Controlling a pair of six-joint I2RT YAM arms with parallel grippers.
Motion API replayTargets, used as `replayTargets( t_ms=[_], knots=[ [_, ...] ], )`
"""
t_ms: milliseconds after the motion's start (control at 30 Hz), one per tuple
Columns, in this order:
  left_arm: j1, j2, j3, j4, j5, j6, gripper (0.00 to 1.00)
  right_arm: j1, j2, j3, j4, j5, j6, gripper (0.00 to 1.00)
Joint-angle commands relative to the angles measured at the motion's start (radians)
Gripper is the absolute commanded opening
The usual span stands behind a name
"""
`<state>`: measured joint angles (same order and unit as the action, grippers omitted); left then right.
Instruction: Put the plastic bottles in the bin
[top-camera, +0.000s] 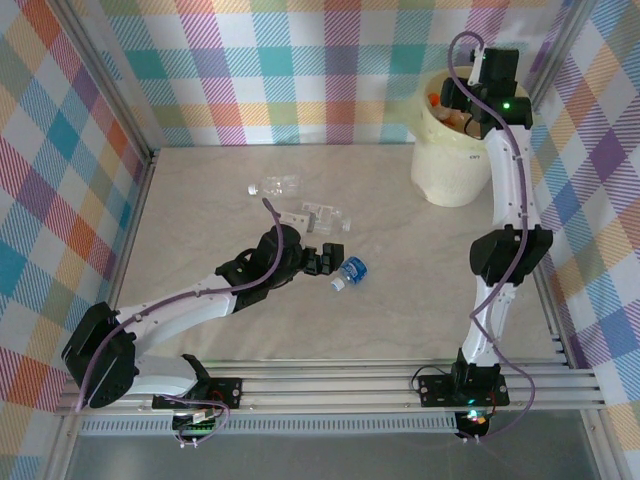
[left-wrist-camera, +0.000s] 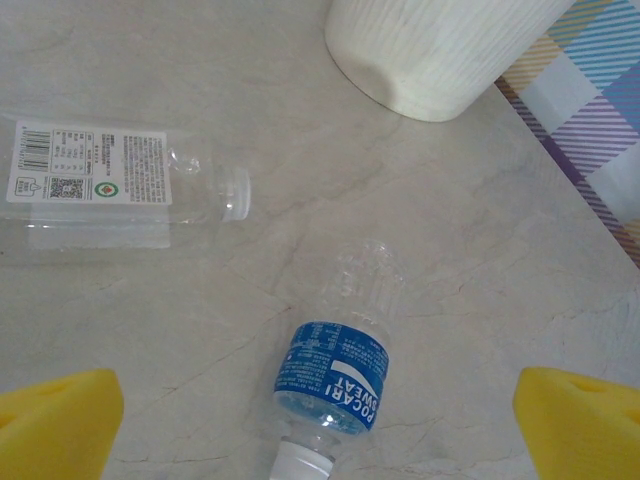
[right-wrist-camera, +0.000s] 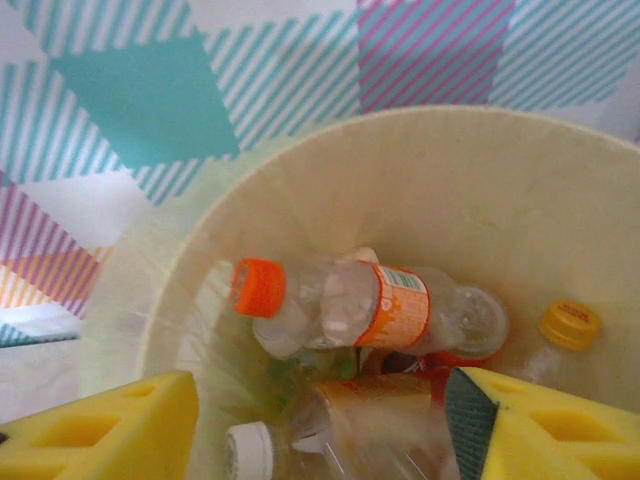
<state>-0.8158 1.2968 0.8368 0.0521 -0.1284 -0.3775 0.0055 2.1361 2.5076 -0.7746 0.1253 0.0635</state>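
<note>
I note the blue-label bottle: clear, white cap, lying on the table just beside my left gripper at its 3 o'clock, jaws spread wide. A clear bottle and a crushed bottle lie at 12 o'clock. The bin, at the table's 1 o'clock, holds several bottles, including an orange-capped bottle. The right gripper hangs above it, jaws apart, pinching nothing.

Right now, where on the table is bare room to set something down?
Free: the table between the blue-label bottle and the right arm; between the clear bottle and the left wall. Crowded: around the crushed bottle and left gripper.
</note>
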Motion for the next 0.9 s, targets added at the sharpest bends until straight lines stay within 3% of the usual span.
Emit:
replayTargets(
  t_ms=[0,267,567,867],
  knots=[
    [0.010,0.006,0.038,0.000,0.005,-0.007,1.00,-0.006,0.060,-0.010,-0.041,0.069,-0.017,0.64],
    [0.012,0.012,0.038,-0.003,-0.012,-0.019,1.00,-0.006,0.070,-0.009,-0.075,0.065,-0.029,0.60],
    [0.012,0.013,0.032,-0.006,-0.069,-0.059,1.00,-0.006,-0.045,-0.043,-0.068,-0.007,-0.004,0.63],
    [0.027,-0.006,0.013,-0.050,-0.205,-0.143,1.00,-0.006,-0.307,-0.357,0.109,-0.195,0.026,0.76]
  ],
)
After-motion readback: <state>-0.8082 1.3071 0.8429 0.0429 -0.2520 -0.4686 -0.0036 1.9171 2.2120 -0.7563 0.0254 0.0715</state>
